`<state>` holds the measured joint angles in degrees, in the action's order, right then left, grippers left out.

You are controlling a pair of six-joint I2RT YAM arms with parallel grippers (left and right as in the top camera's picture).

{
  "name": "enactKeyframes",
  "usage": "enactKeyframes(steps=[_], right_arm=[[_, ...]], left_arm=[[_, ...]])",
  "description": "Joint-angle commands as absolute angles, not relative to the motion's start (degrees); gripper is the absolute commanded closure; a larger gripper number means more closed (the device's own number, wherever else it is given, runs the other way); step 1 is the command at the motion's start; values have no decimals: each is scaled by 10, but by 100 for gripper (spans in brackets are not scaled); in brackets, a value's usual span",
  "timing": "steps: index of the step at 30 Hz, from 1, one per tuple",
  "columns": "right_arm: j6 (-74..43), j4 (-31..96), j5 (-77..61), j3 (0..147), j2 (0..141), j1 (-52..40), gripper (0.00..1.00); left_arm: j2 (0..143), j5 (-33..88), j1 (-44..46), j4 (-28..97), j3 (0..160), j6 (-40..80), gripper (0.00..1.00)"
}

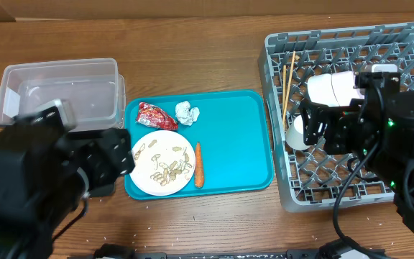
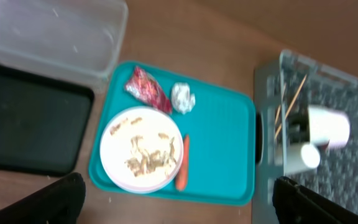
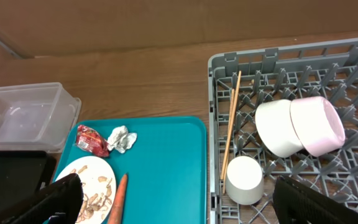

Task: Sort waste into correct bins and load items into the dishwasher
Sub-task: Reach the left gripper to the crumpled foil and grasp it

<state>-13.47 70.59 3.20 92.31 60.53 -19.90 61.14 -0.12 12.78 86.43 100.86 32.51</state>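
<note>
A white plate (image 1: 144, 177) with tan peanut shells (image 1: 168, 167) lies on the teal tray (image 1: 236, 137), with a red wrapper (image 1: 155, 115), a tissue ball (image 1: 187, 112) and a carrot (image 1: 198, 164). The grey dish rack (image 1: 322, 180) holds two bowls on their sides (image 3: 278, 127) (image 3: 319, 124), a cup (image 3: 244, 180) and chopsticks (image 3: 230, 130). The clear tub (image 1: 60, 90) is at the far left; the black tray (image 2: 30, 124) lies in front of it. My left gripper (image 2: 179, 211) is open and empty high above the table. My right gripper (image 3: 185, 214) is open and empty, high above the rack's left edge.
The teal tray lies between the bins and the rack. My left arm (image 1: 42, 180) covers most of the black tray in the overhead view. My right arm (image 1: 387, 129) hangs over the rack's right half. Bare wooden table runs along the back.
</note>
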Motion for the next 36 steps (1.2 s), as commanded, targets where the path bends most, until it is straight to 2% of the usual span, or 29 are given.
enactKeyframes(steps=[1,5,7,16,22,30,36], right_arm=[[-137,705,31,927,613,-198,0],[-138,704,26,927,625,-198,0],[-138,704,22,927,634,-198,0],[-133,726,12,927,668,-198,0],[-104,769,2,927,601,-198,0],[-103,780,68,879,458,-198,0],[-103,787,68,877,443,-198,0]], left_arm=[[673,42,151,878,961,310,17],[725,37,200,869,912,333,33],[741,12,227,865,901,356,34],[742,-55,336,861,882,419,30],[743,-93,421,820,778,505,30],[745,-94,449,720,698,501,26],[787,-97,469,665,666,502,26]])
